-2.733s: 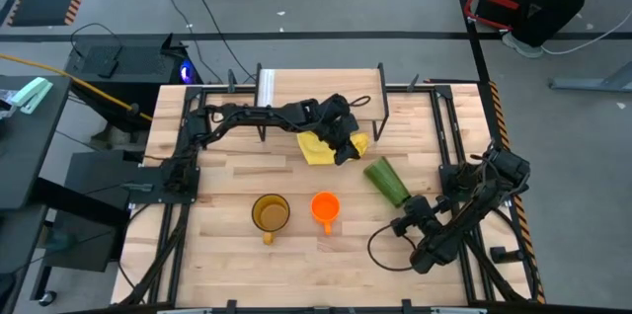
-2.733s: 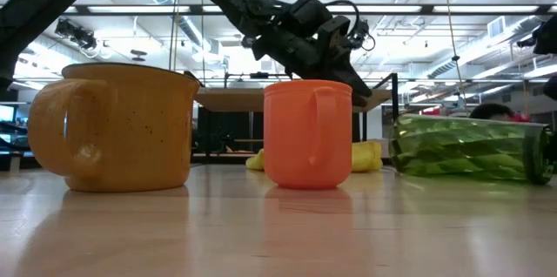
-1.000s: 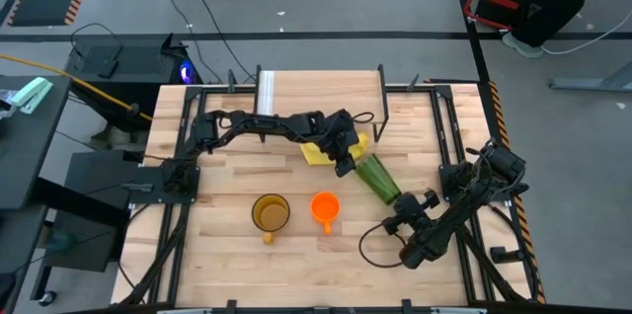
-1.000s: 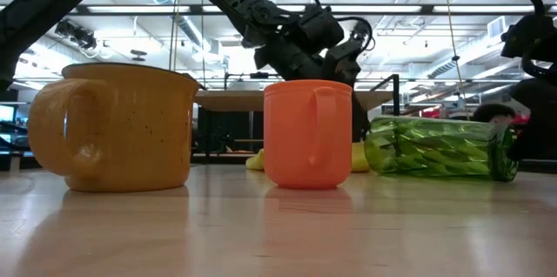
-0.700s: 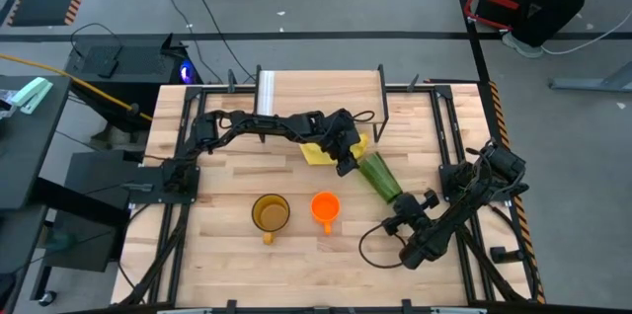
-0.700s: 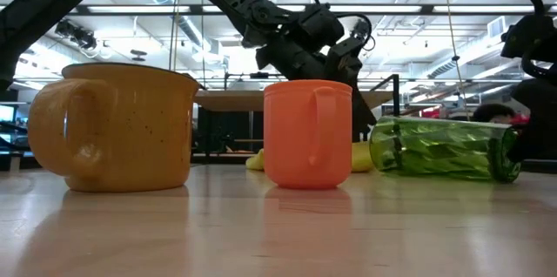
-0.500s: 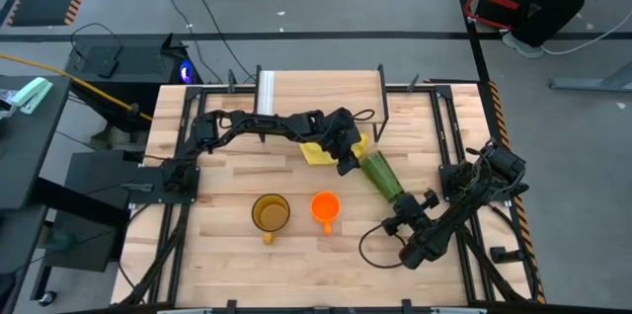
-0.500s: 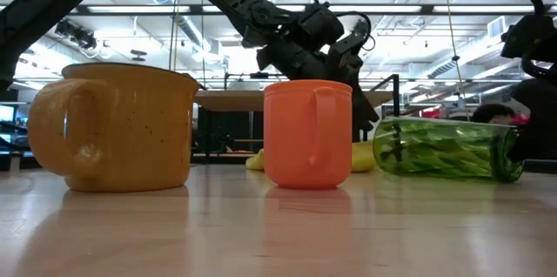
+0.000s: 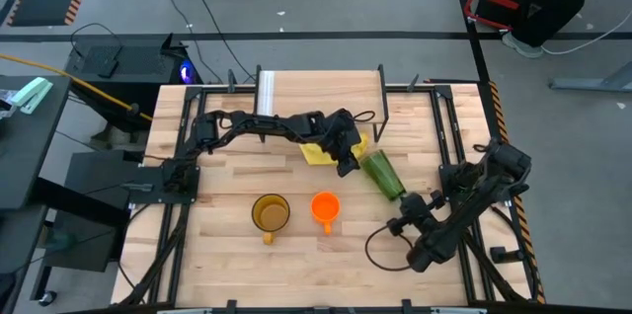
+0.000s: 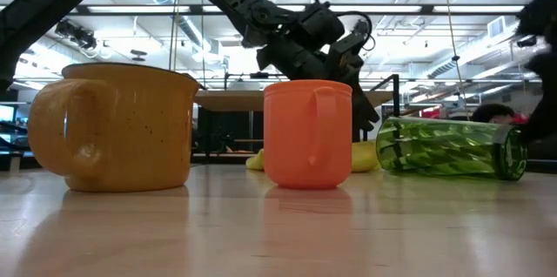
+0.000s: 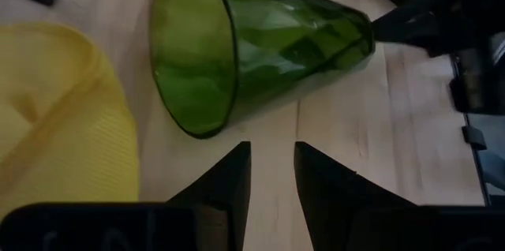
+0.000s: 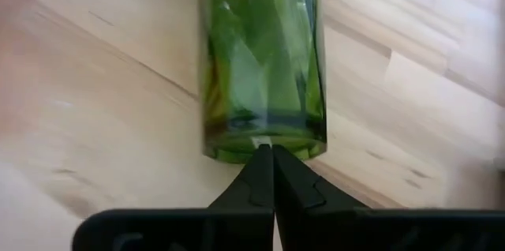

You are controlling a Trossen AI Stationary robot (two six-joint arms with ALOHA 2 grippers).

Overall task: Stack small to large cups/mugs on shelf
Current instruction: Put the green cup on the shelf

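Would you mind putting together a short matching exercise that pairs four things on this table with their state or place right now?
Things:
1. green tumbler
2. orange mug
3. yellow cloth
4. right hand

States or places:
A. shut, tips at the tumbler's base
B. lying on its side
C. standing upright beside the amber mug
D. bunched by the tumbler's open mouth, near the left hand

Pairs: 1-B, 2-C, 3-D, 4-A

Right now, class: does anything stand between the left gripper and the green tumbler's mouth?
Nothing visible does. The left gripper points at bare table just before the tumbler; the yellow cloth lies beside that path, not across it.
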